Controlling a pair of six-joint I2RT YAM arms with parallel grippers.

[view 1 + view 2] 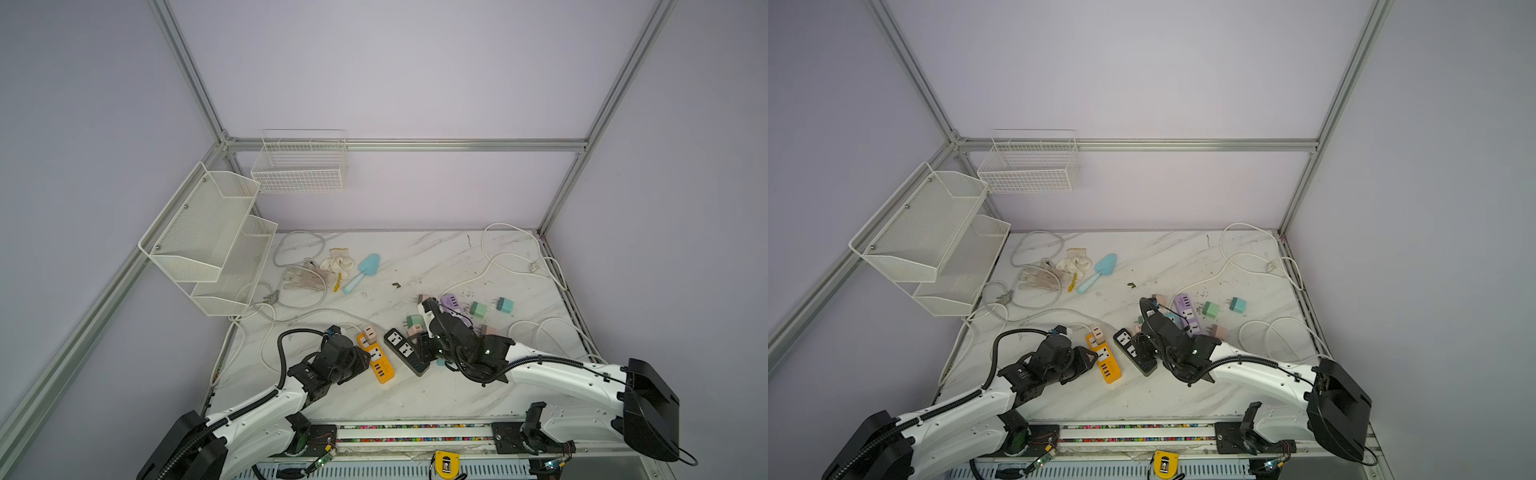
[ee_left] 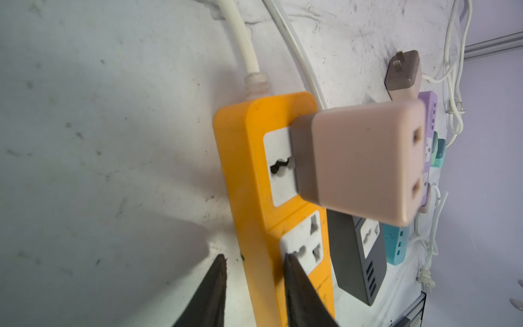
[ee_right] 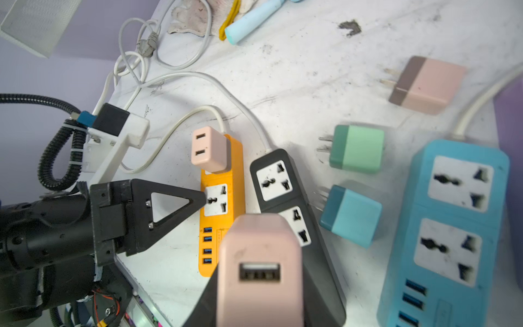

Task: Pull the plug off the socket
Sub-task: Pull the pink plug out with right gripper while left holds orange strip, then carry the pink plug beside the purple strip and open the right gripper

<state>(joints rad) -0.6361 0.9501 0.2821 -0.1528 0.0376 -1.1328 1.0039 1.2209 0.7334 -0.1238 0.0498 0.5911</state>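
Scuffed marbled worktop point(image 1: 395, 257), lavender walls point(image 1: 415, 83); white cables point(image 2: 242, 36) are looping along both side edges, near margin lying free. Pink two-port plug point(image 1: 369, 333) is sitting in the orange strip point(image 1: 380, 365), black strip point(image 1: 405, 351) crowding beside. Left gripper point(image 2: 254, 257) is straddling the orange strip's edge, narrowly parted; right gripper point(image 3: 259, 249) is clamping a pink USB plug point(image 3: 260, 288).

Left arm point(image 1: 257, 409) and right arm point(image 1: 557, 370) stretch forward, low, wrists turned inward; left gripper point(image 2: 254, 256) fingers narrowly apart, right gripper point(image 3: 259, 254) clamped on a pink plug point(image 3: 259, 300)
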